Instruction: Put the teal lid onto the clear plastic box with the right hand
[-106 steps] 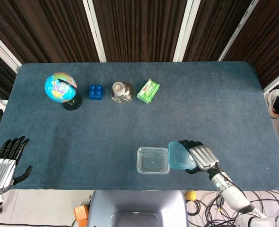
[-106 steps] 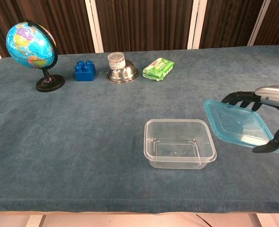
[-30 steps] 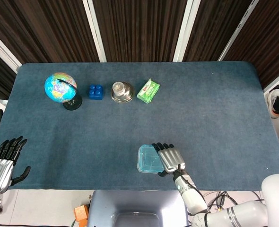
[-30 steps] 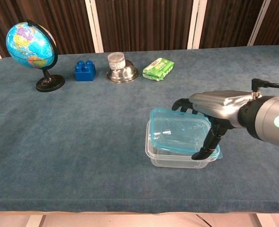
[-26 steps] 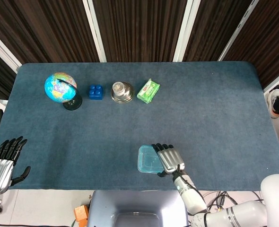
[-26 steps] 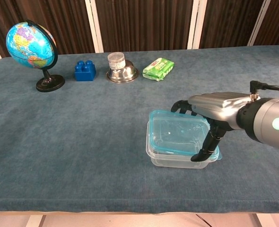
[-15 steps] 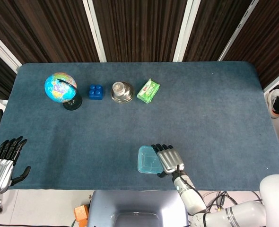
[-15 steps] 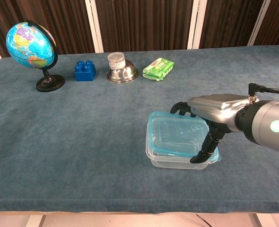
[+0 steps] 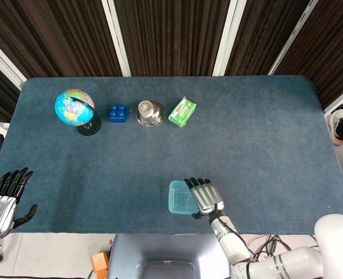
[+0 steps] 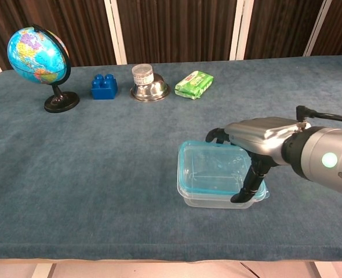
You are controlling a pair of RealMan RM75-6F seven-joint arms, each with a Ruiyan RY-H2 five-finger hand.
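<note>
Lid (image 10: 208, 169), 1, on box (image 10: 217, 197), 1

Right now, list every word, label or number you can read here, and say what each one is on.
No text here can be read.
green packet: has printing on its wrapper, too small and blurred to read.
globe: map lettering, too small to make out.
Small jar in the metal bowl: pale label, unreadable.
teal lid, blue block: no markings visible.
</note>
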